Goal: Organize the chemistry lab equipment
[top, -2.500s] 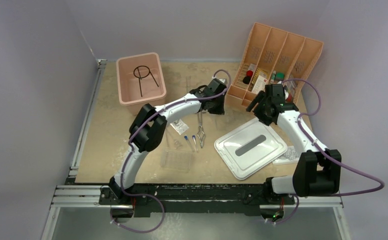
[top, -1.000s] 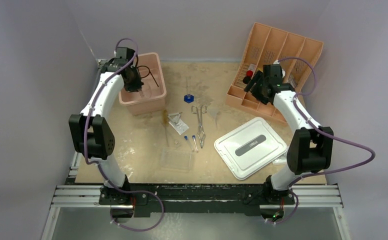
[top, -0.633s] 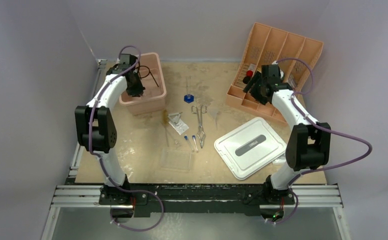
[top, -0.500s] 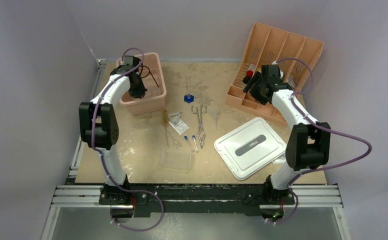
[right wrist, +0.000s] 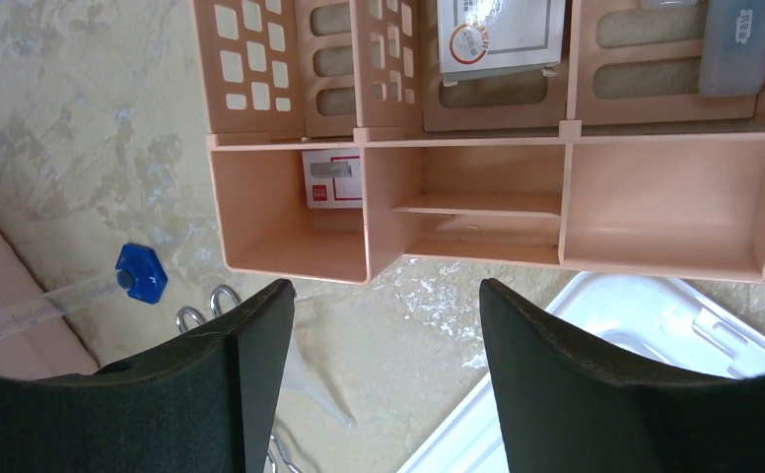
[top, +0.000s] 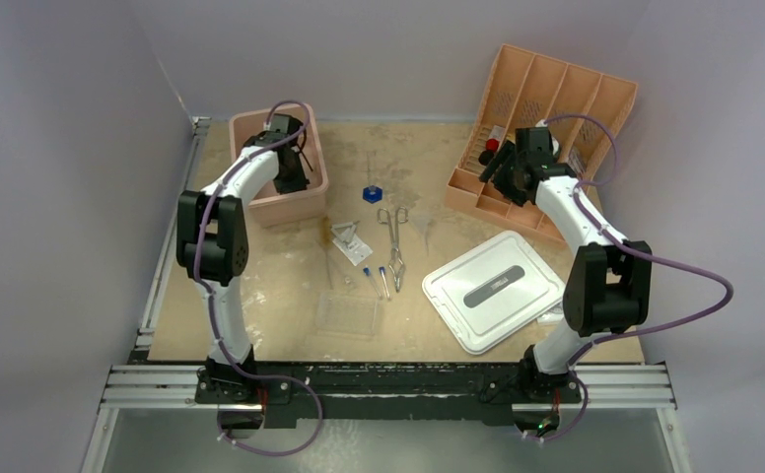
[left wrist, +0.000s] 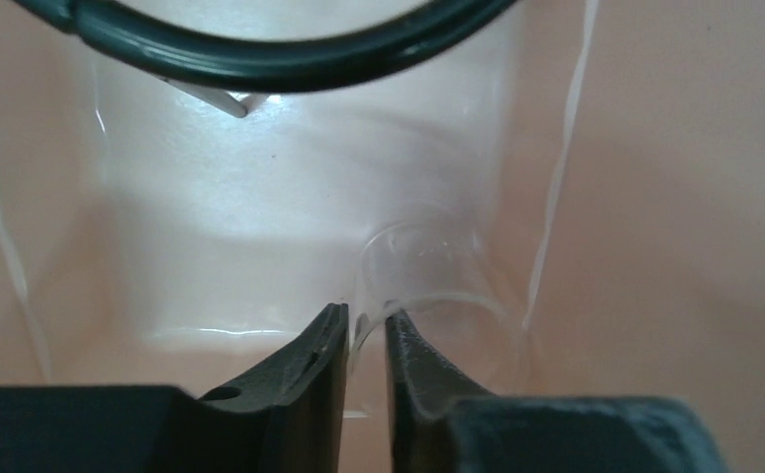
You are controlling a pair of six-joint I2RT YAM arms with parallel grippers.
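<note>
Reaching into the bin [top: 305, 204] at upper left with the left hand [top: 292, 177], presumably to leave a piece among stored gear. Hovering at upper right with the right hand [top: 502, 177], just before the organizer [top: 566, 89]. Loose at mid-desk, awaiting sorting: forceps [top: 395, 241], blue-based glass [top: 371, 192], blue-capped tubes [top: 379, 281], clear tray [top: 349, 315].

From the left wrist: left hand [left wrist: 364, 325] narrow, straddling a thin clear rim [left wrist: 428, 266] low in the bin [left wrist: 674, 246]; pinched or loose, cannot tell. Along the top edge, the black ring [left wrist: 260, 64], already binned.

From the right wrist: right hand [right wrist: 379, 315] wide, holding nothing, poised over the desk [right wrist: 83, 128] before the organizer's [right wrist: 457, 148] mostly bare front slots, probably ready for the forceps [right wrist: 206, 313] at lower left.
</note>
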